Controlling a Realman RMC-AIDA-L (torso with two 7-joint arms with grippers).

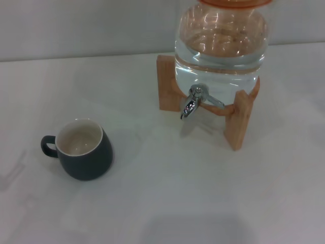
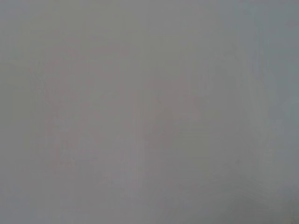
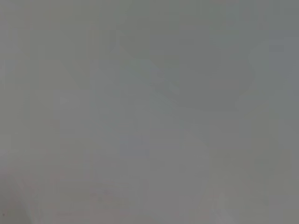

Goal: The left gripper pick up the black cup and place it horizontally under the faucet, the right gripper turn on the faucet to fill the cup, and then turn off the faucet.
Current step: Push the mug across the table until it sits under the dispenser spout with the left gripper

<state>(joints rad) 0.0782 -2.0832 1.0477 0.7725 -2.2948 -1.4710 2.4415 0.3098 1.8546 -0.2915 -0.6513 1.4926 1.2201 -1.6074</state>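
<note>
A bare staged tabletop, test-bench style: plain white table (image 1: 203,203) against a blank pale wall (image 1: 76,25), with just a water jar (image 1: 221,46) on its wooden stand (image 1: 238,122) and one mug (image 1: 84,148).

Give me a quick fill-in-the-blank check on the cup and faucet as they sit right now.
1. The cup stands upright on the table, its handle pointing to the robot's ____.
2. The faucet sticks out of a clear jar held in a ____ stand.
3. Inside, the cup holds ____.
4. Under the faucet there is no ____.

Missing words: left; wooden; nothing; cup
</note>
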